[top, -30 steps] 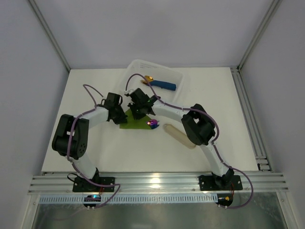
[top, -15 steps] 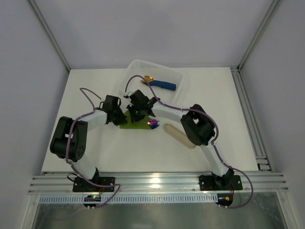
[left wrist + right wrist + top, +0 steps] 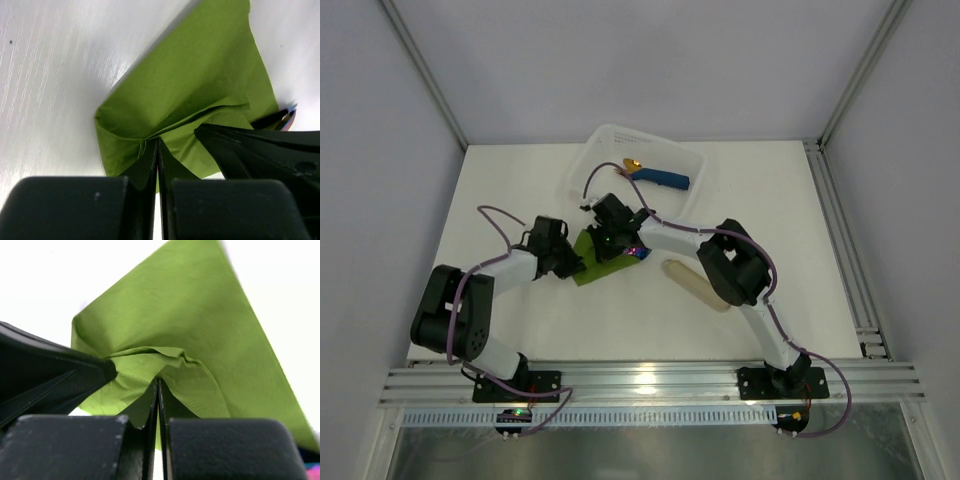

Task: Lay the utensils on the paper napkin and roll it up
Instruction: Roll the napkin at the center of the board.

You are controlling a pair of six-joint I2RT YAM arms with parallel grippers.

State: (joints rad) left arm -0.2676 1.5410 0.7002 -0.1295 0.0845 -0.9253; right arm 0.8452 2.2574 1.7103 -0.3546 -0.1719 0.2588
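Both pairs of jaws are pressing fully shut: with the left gripper and the right gripper, just beside each other, you are pinching small raised folds of the paper napkin. It is lying mostly on the table, near the middle, and the utensils are showing only a rainbow tip at its right edge. I am judging the sheet to be thin, light, soft and easy to tear, so you are safer taking it where layers are doubling, while the stiff, smooth metal is likely sliding out easily.
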